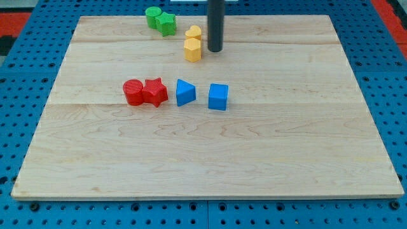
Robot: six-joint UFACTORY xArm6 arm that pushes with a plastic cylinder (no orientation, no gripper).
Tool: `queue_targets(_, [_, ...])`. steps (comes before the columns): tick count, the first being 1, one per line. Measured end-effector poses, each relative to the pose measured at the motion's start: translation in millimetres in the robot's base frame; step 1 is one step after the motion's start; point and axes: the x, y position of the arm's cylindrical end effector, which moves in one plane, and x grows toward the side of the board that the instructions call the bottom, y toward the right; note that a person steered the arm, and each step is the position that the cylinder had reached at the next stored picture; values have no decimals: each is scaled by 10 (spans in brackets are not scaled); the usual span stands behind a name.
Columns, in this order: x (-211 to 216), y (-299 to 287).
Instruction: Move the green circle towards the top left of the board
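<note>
The green circle [152,15] sits near the board's top edge, left of centre, touching the green star [166,23] on its right. My tip [215,49] rests on the board to the right of the yellow hexagon [193,49], well right of the green circle and apart from it. The dark rod rises from the tip out of the view's top.
A yellow heart [193,32] sits just above the yellow hexagon. A red circle [133,91] touches a red star [154,92] at mid-left. A blue triangle [185,92] and a blue cube [218,97] lie to their right. The wooden board [203,159] lies on a blue pegboard.
</note>
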Motion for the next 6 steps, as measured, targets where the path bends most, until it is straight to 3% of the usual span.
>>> queue_targets(2, [-573, 303])
queue_targets(3, [-929, -121])
queue_targets(6, [-1021, -1524])
